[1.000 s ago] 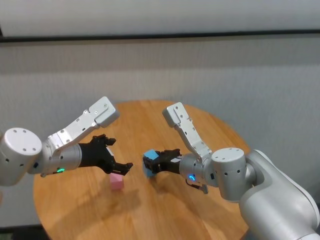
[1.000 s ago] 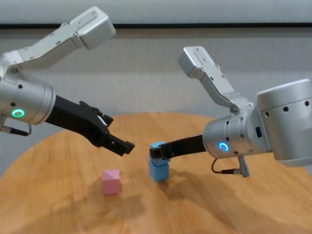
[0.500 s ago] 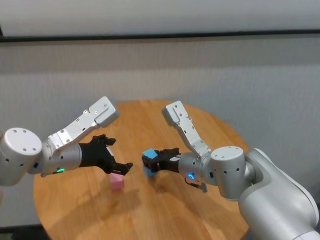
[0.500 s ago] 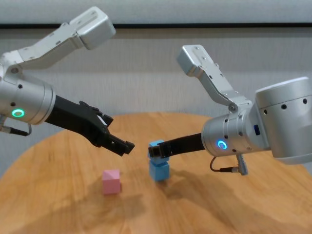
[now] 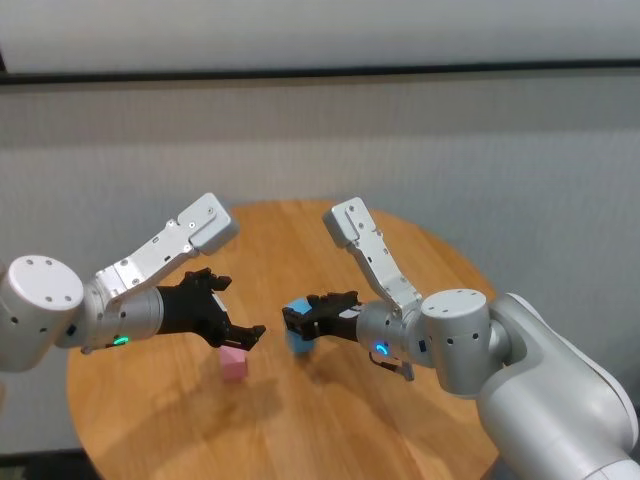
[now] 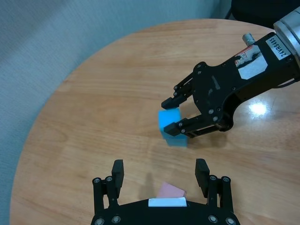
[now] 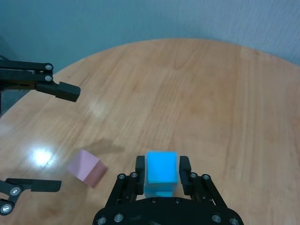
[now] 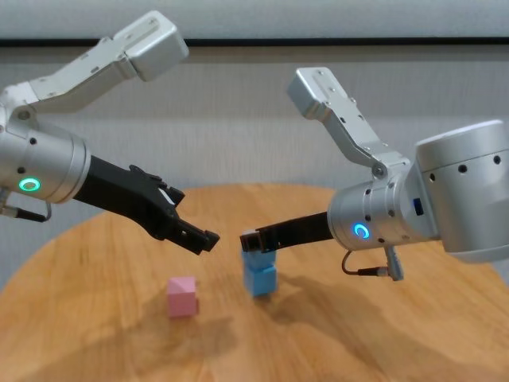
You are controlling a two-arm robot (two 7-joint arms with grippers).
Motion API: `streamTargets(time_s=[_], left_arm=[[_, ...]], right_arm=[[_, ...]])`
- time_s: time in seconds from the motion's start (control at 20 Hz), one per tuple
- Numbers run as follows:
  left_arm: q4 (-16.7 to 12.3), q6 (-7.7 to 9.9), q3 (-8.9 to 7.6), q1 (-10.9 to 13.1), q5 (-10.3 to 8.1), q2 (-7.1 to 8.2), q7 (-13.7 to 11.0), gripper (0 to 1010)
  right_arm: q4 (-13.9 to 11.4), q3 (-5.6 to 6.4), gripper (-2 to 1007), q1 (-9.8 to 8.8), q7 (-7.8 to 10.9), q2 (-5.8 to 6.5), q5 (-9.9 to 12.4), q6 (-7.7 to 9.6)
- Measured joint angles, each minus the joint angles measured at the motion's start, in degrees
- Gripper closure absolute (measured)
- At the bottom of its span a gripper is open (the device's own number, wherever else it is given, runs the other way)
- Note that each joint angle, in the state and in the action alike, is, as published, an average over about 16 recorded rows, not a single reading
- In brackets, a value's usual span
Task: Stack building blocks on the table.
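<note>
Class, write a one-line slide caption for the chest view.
Right gripper open around the top of two stacked light blue blocks; left gripper open above the pink block on the table.

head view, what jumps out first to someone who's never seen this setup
Two claws face each other over the round wooden table. The right claw is open around the top block of a two-high light blue stack near the table's middle. The left claw hovers open above a lone pink block, which sits to the stack's left.
</note>
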Motion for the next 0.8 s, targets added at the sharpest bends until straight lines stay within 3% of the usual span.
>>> streamTargets(time_s=[0.8], left_arm=[[0.0,0.0,0.0,0.0,0.0,0.0,0.0,8]], right_arm=[[-2.47,1.43,92,-0.28,-1.54,0.78,0.38,0.18]])
